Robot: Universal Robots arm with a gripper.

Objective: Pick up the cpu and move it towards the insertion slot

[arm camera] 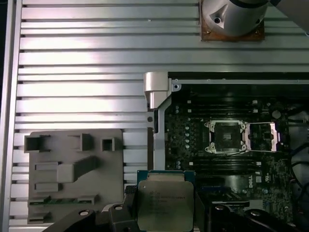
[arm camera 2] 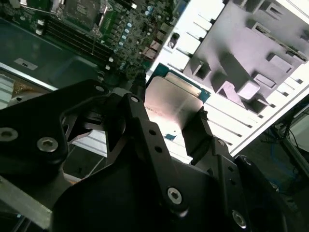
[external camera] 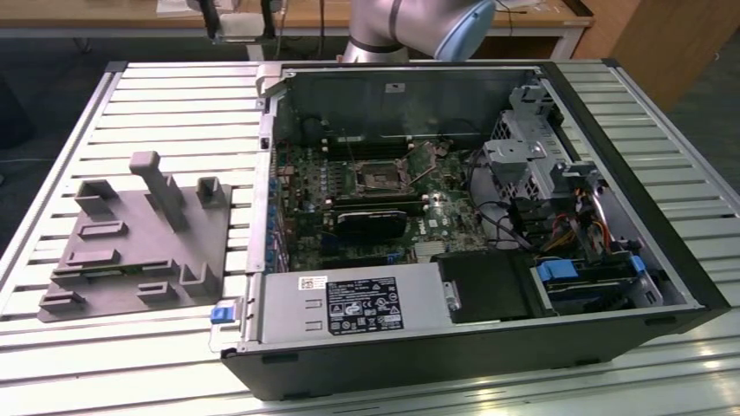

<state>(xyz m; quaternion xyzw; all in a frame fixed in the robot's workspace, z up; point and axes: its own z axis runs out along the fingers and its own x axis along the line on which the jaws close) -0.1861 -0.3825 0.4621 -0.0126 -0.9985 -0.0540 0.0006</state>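
Note:
My gripper (arm camera: 165,215) is shut on the cpu (arm camera: 165,200), a flat square chip with a silvery top and a green rim. Black fingers (arm camera: 129,205) press on two opposite edges. In the second wrist view the cpu (arm camera 2: 175,102) sits between the same fingers (arm camera 2: 197,126) of the gripper (arm camera 2: 169,116). It hangs high above the case's side wall, between the grey fixture and the motherboard. The insertion slot (arm camera: 225,137) is a dark square in a silver bracket with its lid folded open beside it. It also shows on the board in the exterior view as the insertion slot (external camera: 377,173).
An open computer case (external camera: 463,347) lies on a slatted aluminium table (external camera: 173,113). A grey plastic fixture (external camera: 139,234) with upright blocks sits at the exterior view's left. A long black card (external camera: 370,221), drive cages and cables (external camera: 543,217) fill the case. The arm's base (external camera: 405,26) stands behind it.

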